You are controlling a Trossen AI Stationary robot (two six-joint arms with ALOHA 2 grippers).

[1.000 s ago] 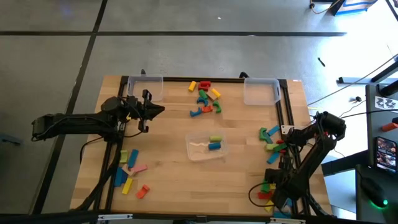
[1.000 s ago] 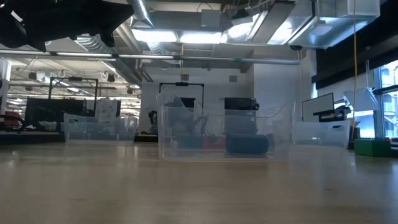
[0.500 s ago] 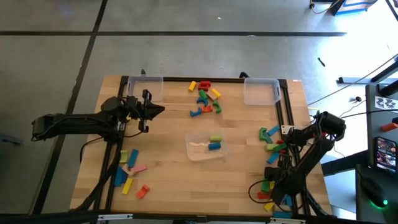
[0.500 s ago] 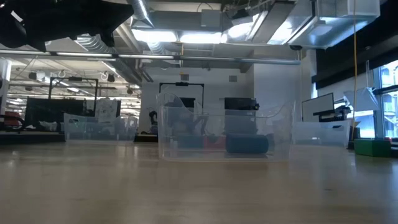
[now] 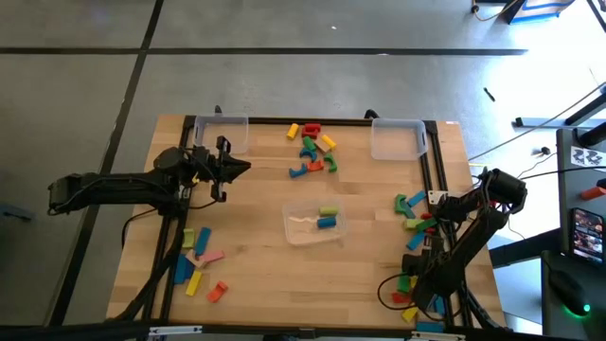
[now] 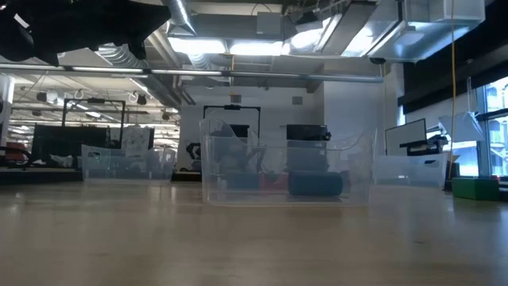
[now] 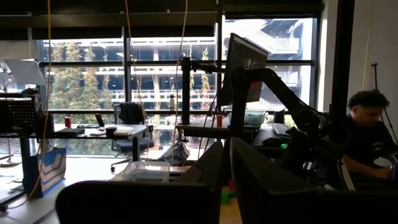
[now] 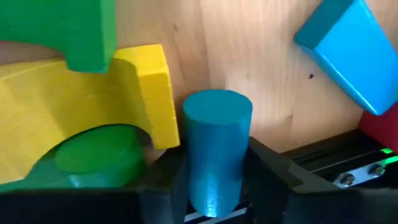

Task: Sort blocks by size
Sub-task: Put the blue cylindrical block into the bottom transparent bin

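Blocks (image 5: 312, 149) sit scattered over the desk (image 5: 256, 246); right tool (image 8: 214, 186) looks clamped on a teal cylinder (image 8: 216, 146) beside a yellow arch (image 8: 81, 106). Left tool (image 5: 227, 168) together, holding nothing. No readable writing.
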